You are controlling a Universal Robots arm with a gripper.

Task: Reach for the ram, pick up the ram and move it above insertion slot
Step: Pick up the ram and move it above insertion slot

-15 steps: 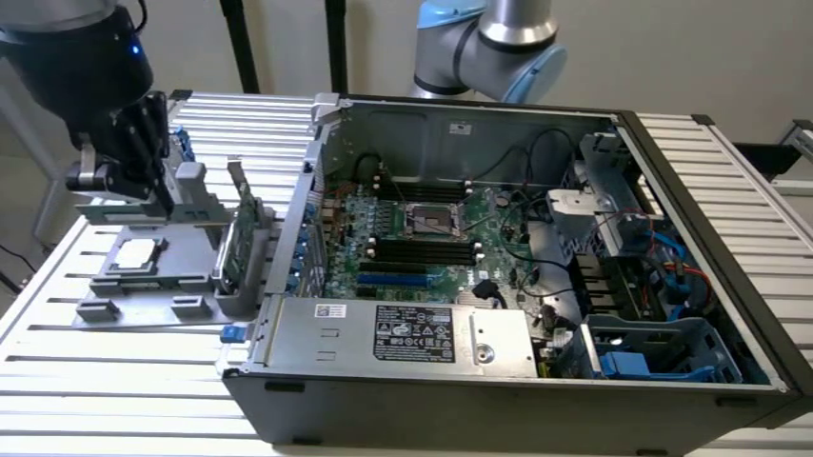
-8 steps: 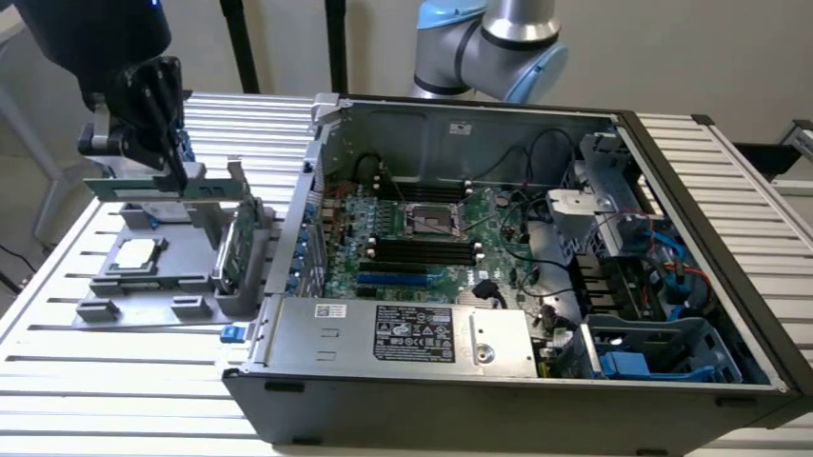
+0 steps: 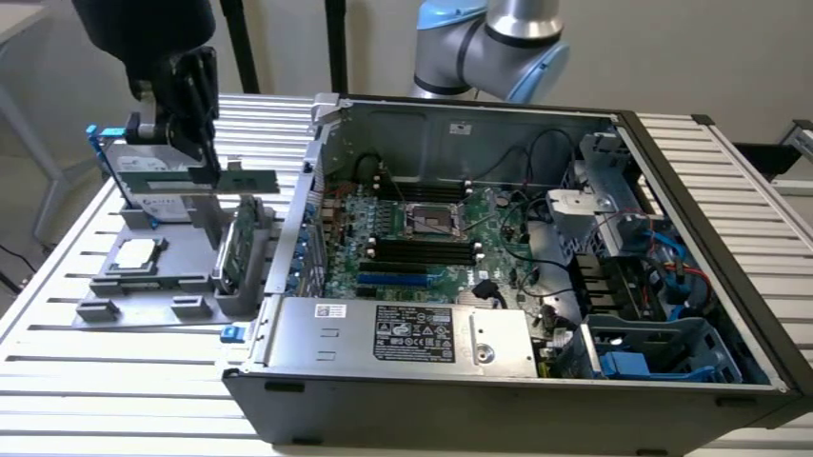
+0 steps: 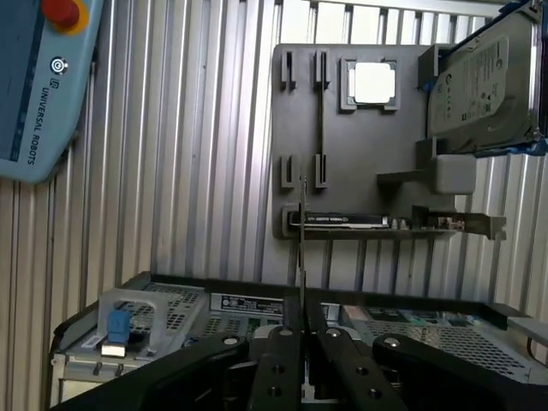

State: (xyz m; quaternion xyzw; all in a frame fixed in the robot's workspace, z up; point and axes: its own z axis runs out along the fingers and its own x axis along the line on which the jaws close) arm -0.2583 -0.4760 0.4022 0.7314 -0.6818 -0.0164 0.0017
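Ram [image 3: 249,178]: thin green board stick, clamped edge-on in tool [image 4: 301,338], lifted above grey holder tray [image 3: 178,249] on counter [image 3: 114,381], at exterior view's left of open computer case [image 3: 534,381]. Likely light, stiff, brittle; chips and contact edge fragile. Best gripped on flat faces near the middle. Tool narrowed onto ram.

You see the gripper [image 4: 301,342] cut off by the wrist view's edge, and the ram [image 4: 301,248] shows edge-on as a thin line, its chips too small to tell. In the exterior view the arm [image 3: 143,38] runs past the frame's top — and the computer case [image 3: 508,400] reaches almost to the bottom edge.
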